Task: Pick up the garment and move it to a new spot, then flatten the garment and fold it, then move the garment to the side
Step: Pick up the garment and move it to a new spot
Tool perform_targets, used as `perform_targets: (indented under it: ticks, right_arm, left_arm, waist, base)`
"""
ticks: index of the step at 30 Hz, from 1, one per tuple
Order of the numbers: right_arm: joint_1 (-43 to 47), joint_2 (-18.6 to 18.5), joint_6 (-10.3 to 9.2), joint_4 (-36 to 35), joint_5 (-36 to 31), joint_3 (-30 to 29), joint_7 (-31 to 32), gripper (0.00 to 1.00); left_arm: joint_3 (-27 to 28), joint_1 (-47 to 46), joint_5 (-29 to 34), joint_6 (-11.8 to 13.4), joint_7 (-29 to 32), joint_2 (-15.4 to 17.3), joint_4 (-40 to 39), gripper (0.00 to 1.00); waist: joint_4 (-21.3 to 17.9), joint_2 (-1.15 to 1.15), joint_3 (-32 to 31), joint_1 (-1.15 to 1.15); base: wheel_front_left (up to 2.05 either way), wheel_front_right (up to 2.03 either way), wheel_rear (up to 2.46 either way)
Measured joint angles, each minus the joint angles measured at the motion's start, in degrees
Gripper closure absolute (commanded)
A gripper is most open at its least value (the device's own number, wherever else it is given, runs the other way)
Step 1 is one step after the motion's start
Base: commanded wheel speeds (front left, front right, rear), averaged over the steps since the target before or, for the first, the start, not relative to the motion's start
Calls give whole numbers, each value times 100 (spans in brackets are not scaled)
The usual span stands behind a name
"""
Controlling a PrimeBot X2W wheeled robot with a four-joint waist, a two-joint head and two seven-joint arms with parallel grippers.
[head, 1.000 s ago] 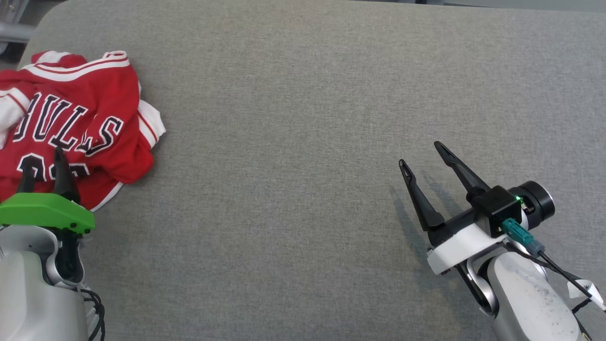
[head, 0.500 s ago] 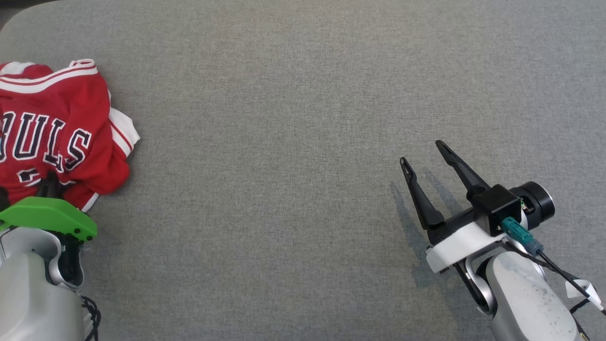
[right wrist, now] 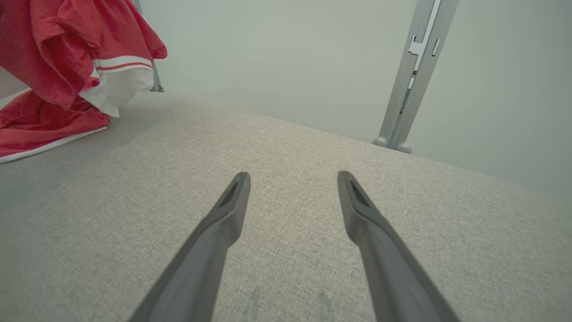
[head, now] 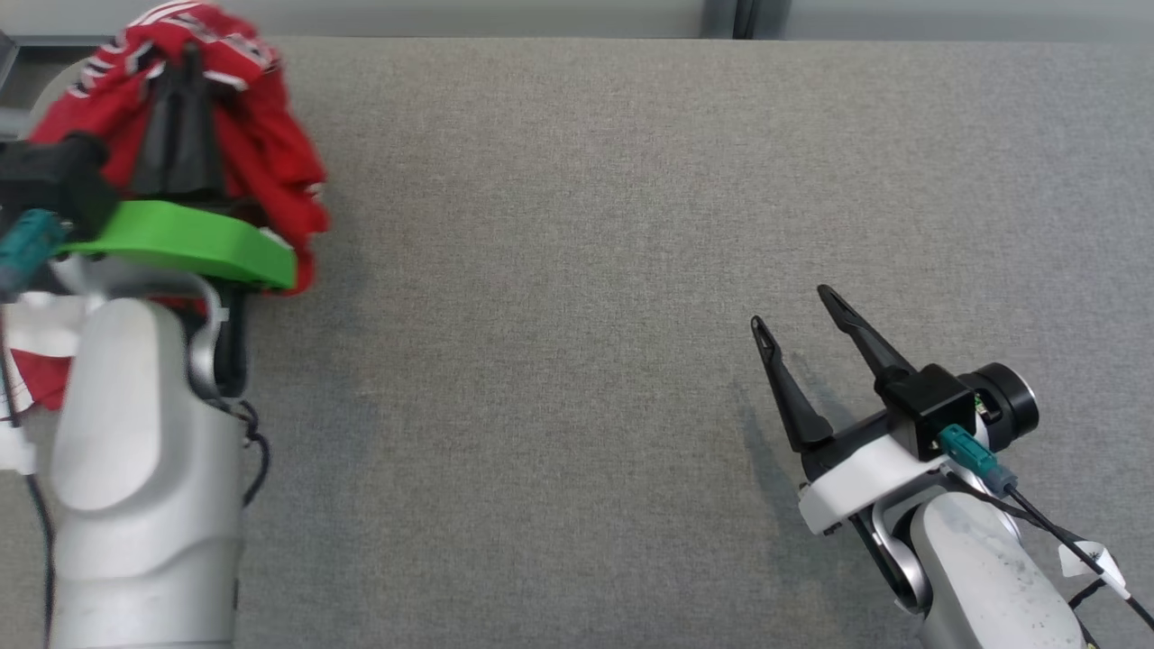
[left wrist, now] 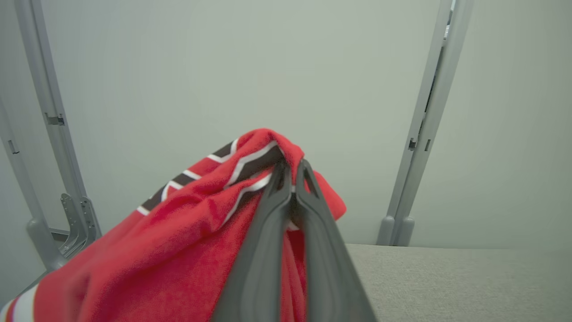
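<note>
Landmark: worktop (head: 577,225), covered in grey woven cloth; its near and right edges are cut off in the head view.
Garment (head: 279,171): red, with white and dark striped trim. It is held up over the far left corner of the worktop. In the right wrist view a lower fold is seen lying on the worktop at that corner, with the rest hung above it.
Left gripper (head: 187,59): recorded above the far left corner of the worktop. The jaws are pressed together on a bunched, striped edge of the garment, and the cloth is pinched near the tips.
Right gripper (head: 792,309): recorded low over the near right part of the worktop, well apart from the garment. The jaws are spread wide and nothing is held between them. Whether the tips touch the worktop cannot be told.
Hidden: in the head view the lower part of the garment is covered by the green cover (head: 189,243) on the wrist and by the left forearm (head: 144,451).
Cut off: the left side of the garment is lost at the frame edge in every view. The right forearm (head: 983,577) is cut by the bottom edge.
Hard to make out: no lettering can be read on the crumpled cloth. The garment is blurred in the head view. How far the cloth reaches between the jaws is not shown.
Behind the worktop: a pale wall (left wrist: 268,67) is noted, and a grey post (right wrist: 406,76) is seen at the far edge of the worktop.
</note>
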Motion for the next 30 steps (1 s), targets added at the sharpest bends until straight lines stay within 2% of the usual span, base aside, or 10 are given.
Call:
perform_targets:
  ticks: [3,6,11,16,18,20,24,26,30]
  right_arm:
    - [0,85,8,7,37,84,-1,0]
    - [0,122,14,4,58,111,-8,0]
    - [23,149,-2,-29,181,74,-9,0]
    - [180,198,-11,-73,229,48,-14,0]
    - [268,205,-18,-74,248,38,-14,0]
    - [336,216,-47,-85,250,9,-14,0]
    - [383,223,-60,-96,250,-32,-14,0]
    - [394,235,-60,-99,250,-32,-14,0]
    - [417,252,-59,-101,250,-29,-14,0]
  left_arm:
    - [-482,-4,-19,-79,2,-242,-310,100]
    - [-887,0,-216,-122,11,-266,-615,100]
    - [-1724,207,-927,-121,430,-248,-1046,100]
    - [-3131,843,-1970,-121,1154,-183,-1426,100]
    - [-3450,1176,-2280,-121,1352,-183,-1496,100]
    - [-3403,1394,-2281,-121,1422,-170,-1467,100]
    - [-2826,1388,-1813,-110,1401,-71,-1220,100]
    - [-2580,1343,-1572,79,1330,60,-1077,100]
    - [-2195,1313,-1163,492,1302,560,-699,100]
  waist:
    - [-34,0,-118,0]
    - [-128,0,-207,-1]
    - [-366,0,-323,-1]
    - [-671,0,-388,-1]
    - [-804,0,-399,-1]
    - [-939,0,-399,-1]
    - [-1183,0,-377,-1]
    - [-1288,0,-358,-1]
    - [-1453,0,-315,-1]
  base:
    - [0,0,0]
    - [0,0,0]
    - [0,0,0]
    - [0,0,0]
    - [0,0,0]
    - [0,0,0]
    - [0,0,0]
    - [0,0,0]
    - [0,0,0]
